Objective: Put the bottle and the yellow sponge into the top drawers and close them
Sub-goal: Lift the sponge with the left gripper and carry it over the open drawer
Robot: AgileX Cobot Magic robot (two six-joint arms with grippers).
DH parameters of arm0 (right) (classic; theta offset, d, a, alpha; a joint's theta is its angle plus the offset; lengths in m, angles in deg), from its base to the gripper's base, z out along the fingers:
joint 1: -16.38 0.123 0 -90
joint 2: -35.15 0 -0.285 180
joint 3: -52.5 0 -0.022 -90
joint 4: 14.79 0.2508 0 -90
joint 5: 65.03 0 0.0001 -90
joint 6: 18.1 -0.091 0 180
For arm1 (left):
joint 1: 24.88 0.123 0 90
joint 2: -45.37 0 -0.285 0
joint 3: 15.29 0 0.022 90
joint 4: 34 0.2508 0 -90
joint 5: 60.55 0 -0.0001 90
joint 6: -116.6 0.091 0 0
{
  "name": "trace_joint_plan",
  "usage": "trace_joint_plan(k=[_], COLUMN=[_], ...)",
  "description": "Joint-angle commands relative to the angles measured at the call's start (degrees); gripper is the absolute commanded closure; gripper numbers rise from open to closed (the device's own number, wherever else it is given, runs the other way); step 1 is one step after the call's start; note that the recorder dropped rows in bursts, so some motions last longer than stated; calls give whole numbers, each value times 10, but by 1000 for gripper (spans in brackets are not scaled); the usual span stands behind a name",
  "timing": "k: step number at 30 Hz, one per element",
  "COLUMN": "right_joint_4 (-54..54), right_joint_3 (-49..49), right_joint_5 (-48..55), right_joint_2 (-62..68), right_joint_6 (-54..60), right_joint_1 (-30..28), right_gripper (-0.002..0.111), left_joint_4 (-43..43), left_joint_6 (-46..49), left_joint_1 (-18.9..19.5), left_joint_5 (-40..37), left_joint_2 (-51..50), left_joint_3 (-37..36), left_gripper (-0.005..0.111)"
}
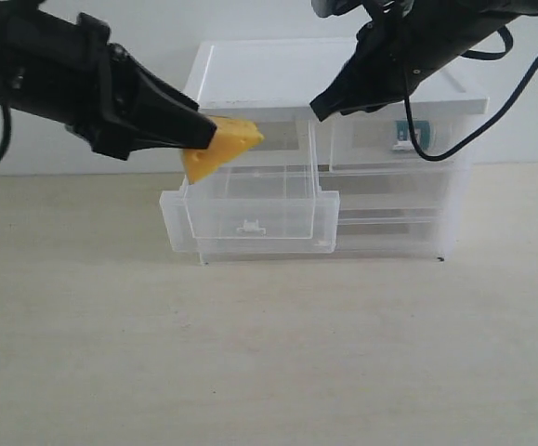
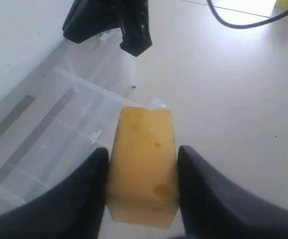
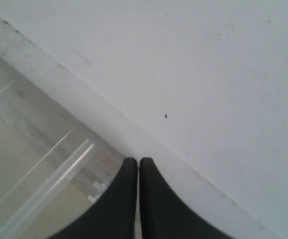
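Your left tool point(image 1: 203, 132) was clamped on the yellow sponge point(image 1: 222, 149), with one black finger on each side. The sponge hung in the air just above the left top drawer point(image 1: 250, 221) of the drawer unit point(image 1: 278, 84), over that drawer's left part. The drawer was pulled out and looked empty. So you were at the sponge step. Next, I think you needed to bring the sponge lower over the middle of the drawer, let go, and then push the drawer in. Your right tool point(image 1: 321, 109) was pinched closed on nothing, at the front edge of the unit's white top. The bottle point(image 1: 404, 136) seemed to sit inside the right top drawer point(image 1: 380, 158), which looked pushed in.
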Motion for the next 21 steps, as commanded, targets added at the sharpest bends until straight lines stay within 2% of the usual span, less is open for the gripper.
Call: trace_joint_plan(k=[1,11,21], right_joint_4=[-4,-4,-5], right_joint_3=[3,3,3], right_joint_5=[-25,-21,-20], right_joint_2=[16,19,19], right_joint_6=[5,5,6], right_joint_1=[-1,-1,-1], right_gripper=[108,108,108], left_joint_4=[-24,-24,14], left_joint_6=[12,12,12], left_joint_1=[-23,-39,-39], left_joint_5=[20,59,65], left_joint_2=[-47,-132,-183], left_joint_3=[37,114,131], left_gripper=[103,103,103])
